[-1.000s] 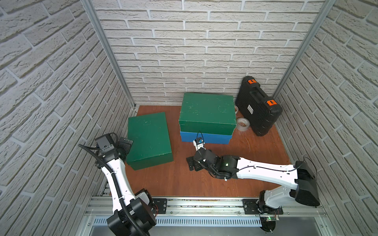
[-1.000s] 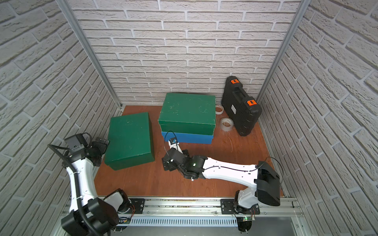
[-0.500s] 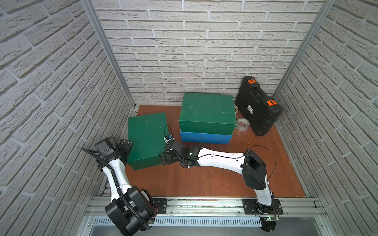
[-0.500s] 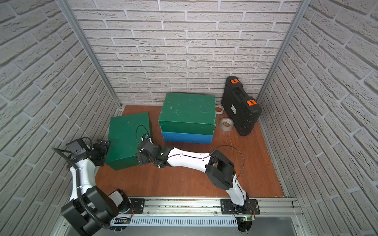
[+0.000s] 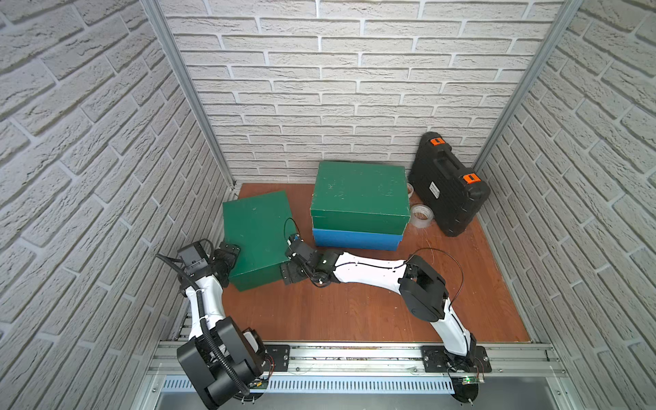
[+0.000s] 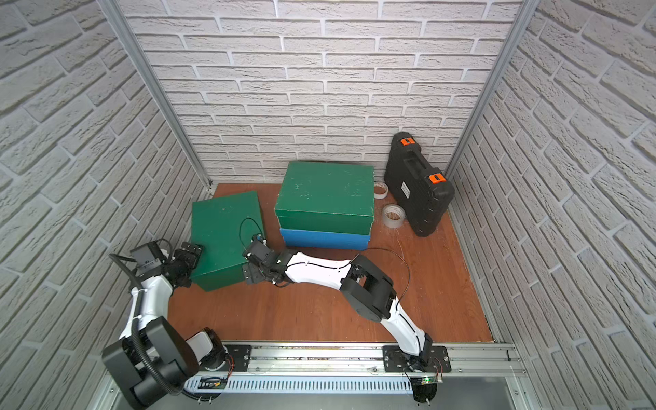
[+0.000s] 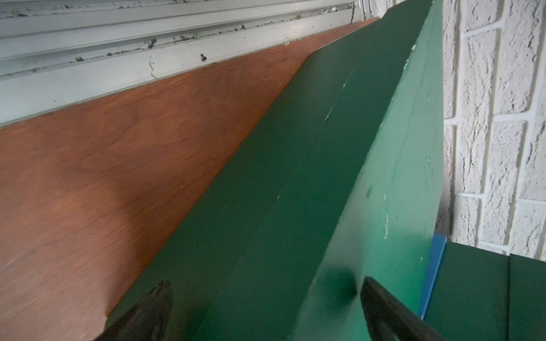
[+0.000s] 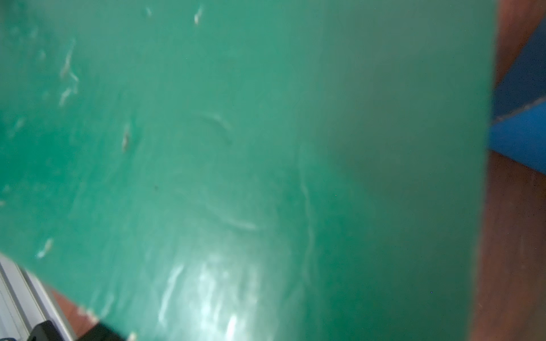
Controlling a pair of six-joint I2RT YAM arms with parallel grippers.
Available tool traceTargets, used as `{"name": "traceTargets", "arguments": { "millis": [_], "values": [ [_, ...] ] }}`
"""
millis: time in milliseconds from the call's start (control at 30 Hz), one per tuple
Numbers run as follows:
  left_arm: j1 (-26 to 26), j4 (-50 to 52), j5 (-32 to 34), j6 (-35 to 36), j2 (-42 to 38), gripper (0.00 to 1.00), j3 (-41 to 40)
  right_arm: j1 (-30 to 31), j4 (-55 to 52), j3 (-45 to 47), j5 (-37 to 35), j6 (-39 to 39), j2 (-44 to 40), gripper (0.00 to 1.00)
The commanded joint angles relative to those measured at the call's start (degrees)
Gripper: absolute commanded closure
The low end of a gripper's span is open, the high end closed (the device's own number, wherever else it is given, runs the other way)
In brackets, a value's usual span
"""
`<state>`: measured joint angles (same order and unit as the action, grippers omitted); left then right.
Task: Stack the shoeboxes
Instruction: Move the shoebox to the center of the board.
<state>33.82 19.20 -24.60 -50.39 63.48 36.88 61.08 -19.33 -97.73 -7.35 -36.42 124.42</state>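
Flanking the loose green shoebox (image 5: 255, 230) by the table's (image 5: 355, 312) left edge, left claw (image 5: 230, 261) and right claw (image 5: 290, 263) gape wide, empty.

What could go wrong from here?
1. The left gripper and right gripper sit only at the loose green shoebox's near end; lifted so, its far end may sag or slip.
2. Raised too low, it could shove the stacked green shoebox off the blue shoebox.

We see only the front wall of the blue shoebox (image 5: 356, 239); the green shoebox (image 5: 358, 193) atop hides its lid.
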Motion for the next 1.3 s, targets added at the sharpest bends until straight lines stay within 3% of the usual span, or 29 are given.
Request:
{"name": "traceTargets", "arguments": {
  "millis": [0,167,300,533,867,1033,1267],
  "values": [
    [-0.77,-0.73,-0.73,0.29,-1.29,0.02,-1.50,1.11,4.91,4.17,0.23,0.43,-7.84,0.05],
    [-0.69,-0.05,-0.51,0.29,-2.52,0.02,-2.95,0.57,8.78,12.19,-3.72,0.44,-17.59,0.02],
    [-1.47,-2.79,-2.36,-1.70,-3.33,0.02,-6.11,-0.91,10.29,14.57,-5.30,-0.59,-19.94,0.00],
    [-7.90,-2.05,-0.41,-4.34,-7.77,0.02,-9.31,-3.12,5.58,4.62,-5.28,-2.08,-12.42,0.01],
    [-13.45,5.51,2.03,-7.78,-23.46,0.02,-14.68,-3.23,-0.32,-5.62,-9.76,-0.88,-2.93,0.03],
    [-16.42,8.62,2.60,-10.02,-30.21,0.02,-16.58,-2.61,-1.59,-5.13,-6.79,-0.68,-2.71,0.06],
    [-21.09,13.93,2.94,-13.10,-38.89,0.02,-18.42,0.23,-3.69,-1.37,-10.06,-1.53,-3.87,0.07]
  ]
}}
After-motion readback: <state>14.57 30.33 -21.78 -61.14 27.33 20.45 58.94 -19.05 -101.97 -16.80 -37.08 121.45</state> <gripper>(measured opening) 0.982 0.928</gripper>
